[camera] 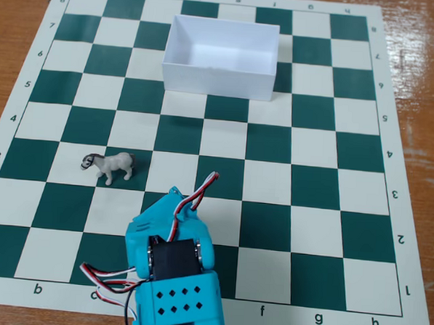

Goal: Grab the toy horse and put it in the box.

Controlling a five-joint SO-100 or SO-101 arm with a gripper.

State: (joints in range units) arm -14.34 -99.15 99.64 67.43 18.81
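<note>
Green-and-cream chessboard mat [312, 160] covers a wooden table [425, 86], and the white box [218, 82] sits on it at the upper centre of the frame, its inside bare. Standing at the left middle of the frame is the toy horse [111, 166], upright, head toward the left edge, well apart from the box. At the bottom centre the turquoise arm [173, 277] reaches up-frame, its gripper [173, 195] near the horse but not touching it; whether the fingers are apart or together cannot be told.

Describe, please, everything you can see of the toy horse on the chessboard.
The toy horse is a small pale grey-white figurine, plastic by its look, with dark markings on mane and muzzle. It stands upright on its legs, head toward the left of the fixed view, on the chessboard mat. Nothing else touches it.
</note>
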